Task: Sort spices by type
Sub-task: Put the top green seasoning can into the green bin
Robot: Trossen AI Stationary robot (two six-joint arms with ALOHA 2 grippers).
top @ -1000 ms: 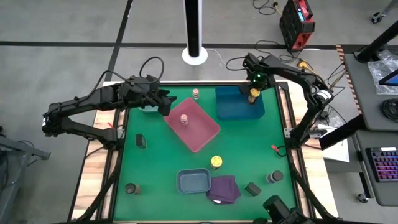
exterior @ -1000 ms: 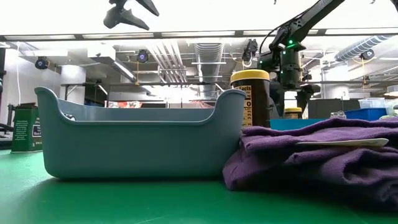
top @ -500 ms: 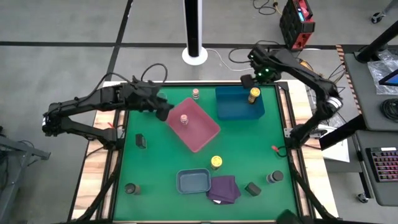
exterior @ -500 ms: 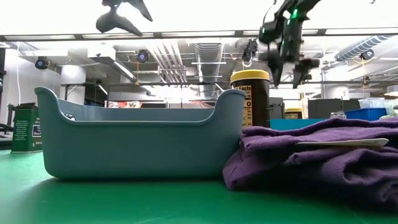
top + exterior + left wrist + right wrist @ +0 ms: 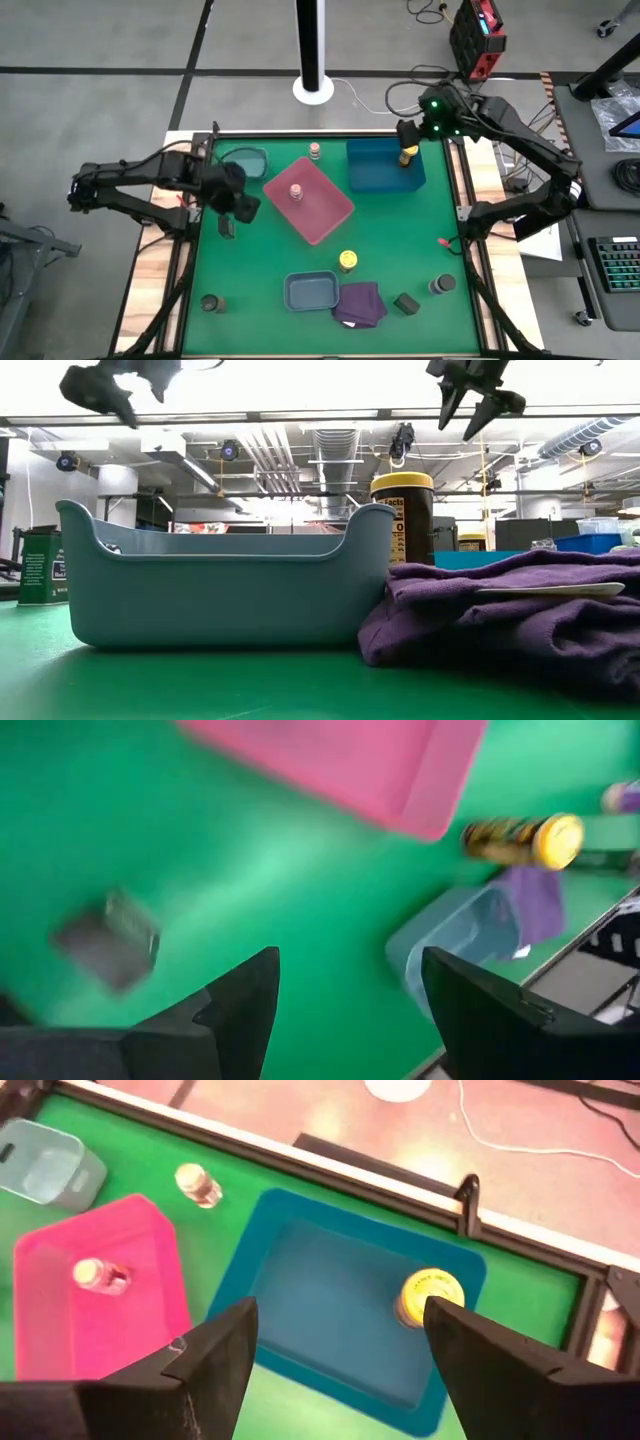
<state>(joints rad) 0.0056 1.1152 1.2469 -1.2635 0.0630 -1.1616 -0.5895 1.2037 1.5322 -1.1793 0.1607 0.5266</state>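
Yellow is already partly sorted: one yellow jar (image 5: 408, 153) stands inside the blue tray (image 5: 384, 166) at about one o'clock on the green table (image 5: 400, 240), while the second yellow jar (image 5: 347, 261) stands alone near six o'clock, just beside the grey-blue tray (image 5: 311, 291). One pale pink jar (image 5: 296, 191) stands in the pink tray (image 5: 309, 199); the other pale pink jar (image 5: 315, 150) is outside it, at twelve o'clock.

The left gripper (image 5: 243, 203) hangs over the nine o'clock side of the table, close to a dark, box-shaped tin there. I judge that picking up this dark tin is the step in hand. To do it well, the gripper should come down directly over the tin with one finger on each side of its flat-sided body, close only when the tin is centred, and lift straight up so the tin does not tip over. In the left wrist view the two fingers (image 5: 245, 1005) stand widely apart with nothing between them, and they touch nothing.

The right gripper (image 5: 407, 131) waits above the far edge of the blue tray. Its fingers (image 5: 215, 1360) are also spread wide and empty, with the yellow jar below them in the tray.

Dark jars stand at seven o'clock (image 5: 209, 303) and near five o'clock (image 5: 441, 286), not yet in any tray.
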